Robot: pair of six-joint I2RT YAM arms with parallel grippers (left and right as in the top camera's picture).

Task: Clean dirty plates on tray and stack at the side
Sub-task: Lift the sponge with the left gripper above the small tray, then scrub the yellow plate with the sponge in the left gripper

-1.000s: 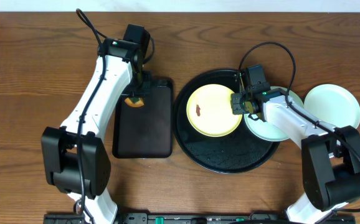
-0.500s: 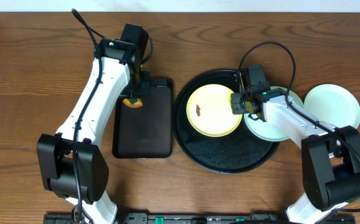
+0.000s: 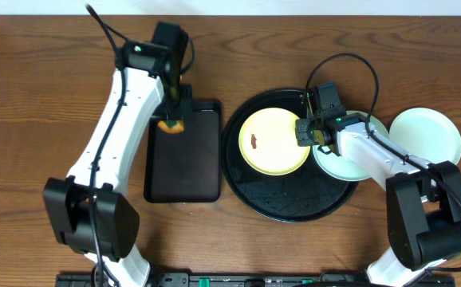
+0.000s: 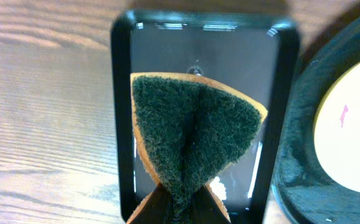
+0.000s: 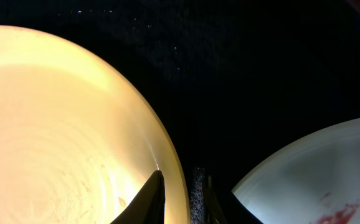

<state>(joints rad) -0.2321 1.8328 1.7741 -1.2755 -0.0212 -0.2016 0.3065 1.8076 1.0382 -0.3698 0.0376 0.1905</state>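
My left gripper (image 3: 172,114) (image 4: 182,210) is shut on a sponge (image 3: 171,125) (image 4: 192,127), orange with a dark green scouring face, folded between the fingers over the rectangular tray (image 4: 121,124). A pale yellow plate (image 3: 274,141) (image 5: 61,124) with a brown smear lies on the round black tray (image 3: 294,203) (image 5: 242,74). My right gripper (image 3: 303,132) (image 5: 183,200) is part open over its right rim, one finger inside, one outside. A mint plate (image 3: 338,163) (image 5: 317,177) with a reddish smear lies partly under the right arm, over the tray's right rim.
Another mint plate (image 3: 427,135) sits on the wooden table to the right of the round tray. The small rectangular black tray (image 3: 184,167) lies to the left of the round tray, close to its rim. Both arm bases stand at the near table edge.
The left arm has carried the sponge a little toward the far end of the rectangular tray. The right gripper and the plates have stayed put.
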